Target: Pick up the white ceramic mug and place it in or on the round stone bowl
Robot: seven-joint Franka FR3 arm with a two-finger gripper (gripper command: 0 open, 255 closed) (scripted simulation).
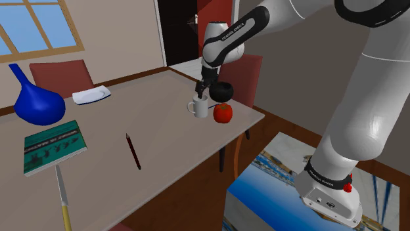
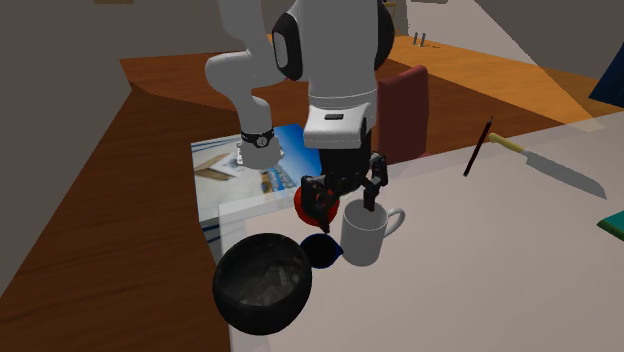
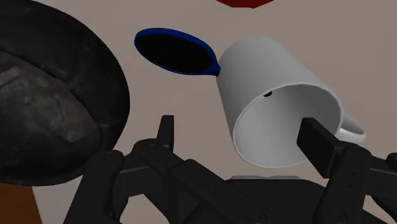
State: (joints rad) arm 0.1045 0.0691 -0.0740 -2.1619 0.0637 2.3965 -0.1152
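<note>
White mug (image 2: 365, 238) stands upright on the table (image 1: 151, 111), right under the claw (image 2: 347, 205), which is spread wide and grips nothing. One finger dips into its mouth; the other hangs outside its wall, toward the dark bowl (image 2: 262, 282).

The white arm (image 1: 368, 118) bends its wrist straight down over the mug (image 2: 362, 238). The black gripper (image 2: 346, 205) hangs at the mug's rim, fingers spread apart, one dipping inside it.

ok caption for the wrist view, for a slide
Open claw straddling the rim of the white mug, dark bowl close beside it.
</note>
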